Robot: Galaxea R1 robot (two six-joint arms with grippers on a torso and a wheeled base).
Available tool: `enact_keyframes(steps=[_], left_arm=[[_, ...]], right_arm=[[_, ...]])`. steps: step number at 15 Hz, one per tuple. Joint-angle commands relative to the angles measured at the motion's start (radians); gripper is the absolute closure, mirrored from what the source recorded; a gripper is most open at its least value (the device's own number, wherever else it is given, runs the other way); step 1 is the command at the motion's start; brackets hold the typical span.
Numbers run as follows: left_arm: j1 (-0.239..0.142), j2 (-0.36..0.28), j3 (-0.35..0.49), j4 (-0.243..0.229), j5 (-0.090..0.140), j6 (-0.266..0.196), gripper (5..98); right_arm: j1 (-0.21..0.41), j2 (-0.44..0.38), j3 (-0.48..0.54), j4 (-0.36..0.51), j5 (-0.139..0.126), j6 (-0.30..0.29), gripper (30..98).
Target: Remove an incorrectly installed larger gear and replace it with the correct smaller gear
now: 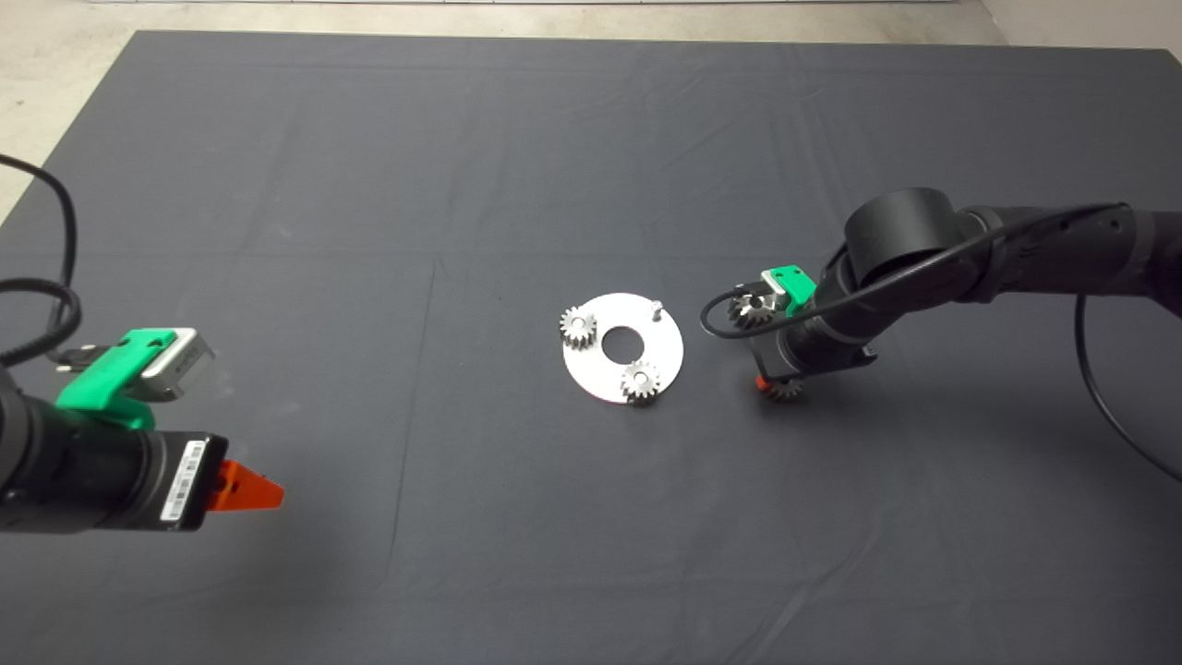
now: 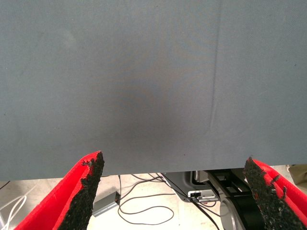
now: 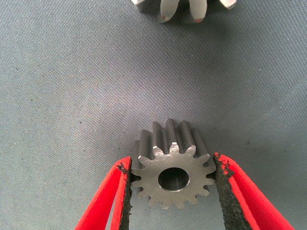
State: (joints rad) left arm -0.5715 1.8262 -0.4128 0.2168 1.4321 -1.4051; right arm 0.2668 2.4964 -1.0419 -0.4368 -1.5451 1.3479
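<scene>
A round silver plate [image 1: 667, 354] lies mid-mat with two small gears [image 1: 578, 327] [image 1: 640, 380] on it and one bare pin [image 1: 655, 308]. To its right, my right gripper [image 1: 772, 385] points down at the mat. Its pads [image 3: 222, 189] touch both sides of the smaller gear [image 3: 171, 165], which has short fine teeth and a round bore. The larger gear [image 1: 751, 309], with long pointed teeth, lies on the mat just beyond it, and only its edge [image 3: 184, 8] shows in the right wrist view. My left gripper [image 1: 251, 489] hovers open at the left edge, holding nothing.
The dark mat [image 1: 462, 185] covers the table, with pale floor past its far edge. In the left wrist view the mat's edge gives way to floor with cables [image 2: 144, 211] and dark equipment [image 2: 225, 191].
</scene>
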Motion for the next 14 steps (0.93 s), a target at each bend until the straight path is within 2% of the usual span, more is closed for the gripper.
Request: enact_keyframes(steps=[1, 14], left_arm=[[-0.008, 0.003, -0.003, -0.004, 0.007, 0.003, 29.2], [-0.008, 0.003, -0.001, -0.005, 0.005, 0.0, 29.2]], right_arm=[[0.016, 0.008, -0.006, -0.03, -0.073, 0.0, 89.6], [0.016, 0.006, -0.006, -0.03, -0.072, 0.0, 92.8]])
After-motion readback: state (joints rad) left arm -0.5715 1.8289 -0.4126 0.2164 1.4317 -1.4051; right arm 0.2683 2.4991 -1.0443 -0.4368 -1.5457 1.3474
